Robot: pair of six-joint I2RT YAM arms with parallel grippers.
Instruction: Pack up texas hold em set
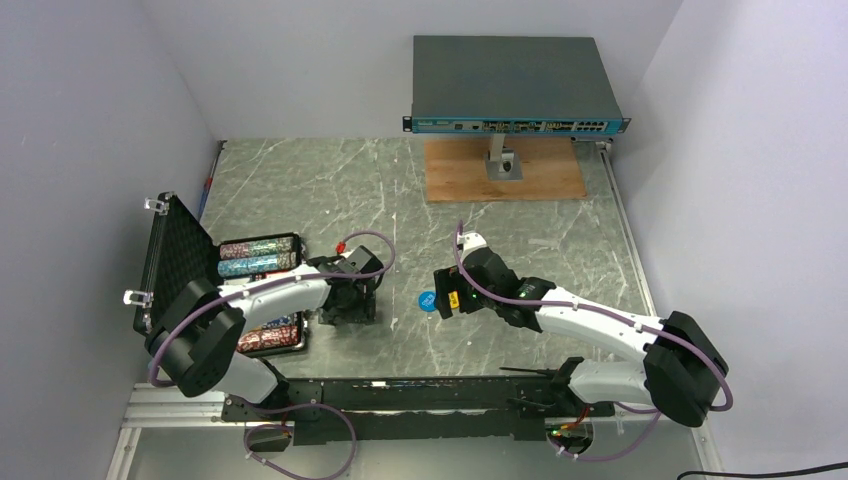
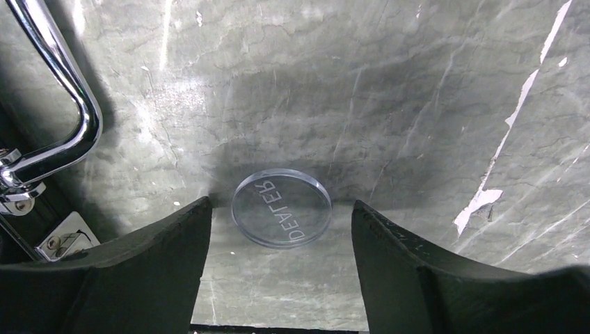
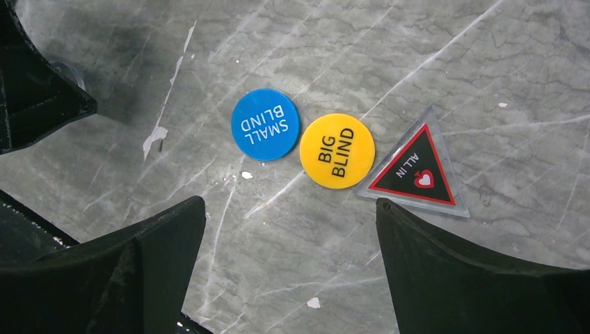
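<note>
Left gripper [image 2: 282,204]: your jaws wide, clear dealer disc [image 2: 281,207] between them.
Right gripper [image 3: 291,203]: your jaws wide, above blue disc [image 3: 265,124], yellow disc [image 3: 337,151], triangular token [image 3: 415,172].
Briefcase [image 1: 180,250]: open, left edge.

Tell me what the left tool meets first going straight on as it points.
Probably the clear dealer disc, flat on the table between the left tool's open fingers; depth is unclear.

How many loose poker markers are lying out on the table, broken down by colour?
Clear dealer disc: 1
Blue small blind disc: 1
Yellow big blind disc: 1
Black and red all-in triangle: 1
Total: 4
</note>
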